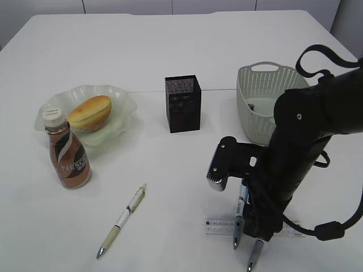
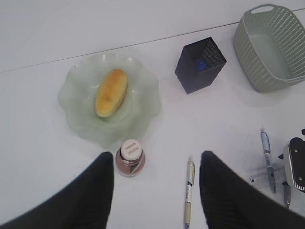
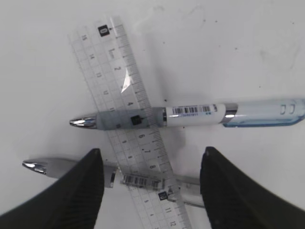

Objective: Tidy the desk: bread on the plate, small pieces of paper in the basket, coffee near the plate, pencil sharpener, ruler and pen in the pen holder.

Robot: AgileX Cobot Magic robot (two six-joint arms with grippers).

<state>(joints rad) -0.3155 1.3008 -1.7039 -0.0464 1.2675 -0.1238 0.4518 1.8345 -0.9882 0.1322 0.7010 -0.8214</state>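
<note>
— What's under my right jaws?

— They're spread, straddling the clear plastic ruler, which lies flat across two silver-tipped pens; bare white desk lies beyond.

— And my left jaws?

— Parted, holding nothing. The cream pen lies between them, the brown coffee bottle just by the left finger.

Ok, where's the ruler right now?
The ruler lies on the table at the front right of the exterior view, under the right pincer, with two pens crossing beneath it.
</note>
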